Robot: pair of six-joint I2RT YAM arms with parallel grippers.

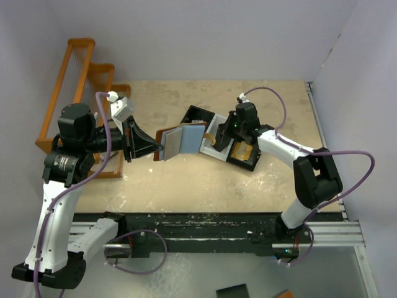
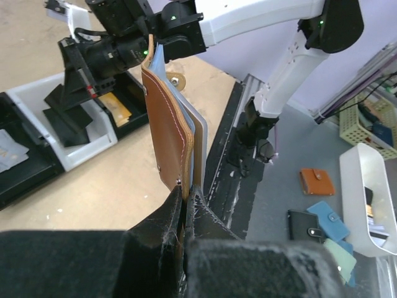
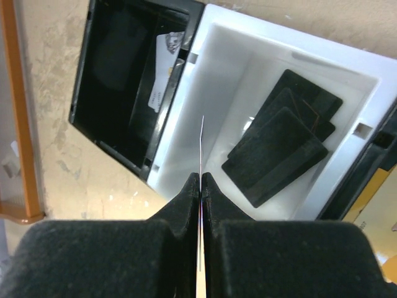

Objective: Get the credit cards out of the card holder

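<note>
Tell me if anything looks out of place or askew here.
The black cards in the tray's white compartment lie fanned and crooked, not squared up. Several wallets lie scattered on the grey floor beyond the table edge. Nothing looks spilled or damaged.

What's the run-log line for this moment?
left pincer shut on card holder | right pincer shut on credit card over tray

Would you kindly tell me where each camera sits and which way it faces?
Top: above and behind the bases, looking down on the table; both arms show.
Left wrist: behind the left gripper, facing along its fingers at the clamped wallet, right arm beyond.
Right wrist: over the right gripper, looking down past its pinched card into the tray.
Shared: top and left wrist both show wallet and tray.
</note>
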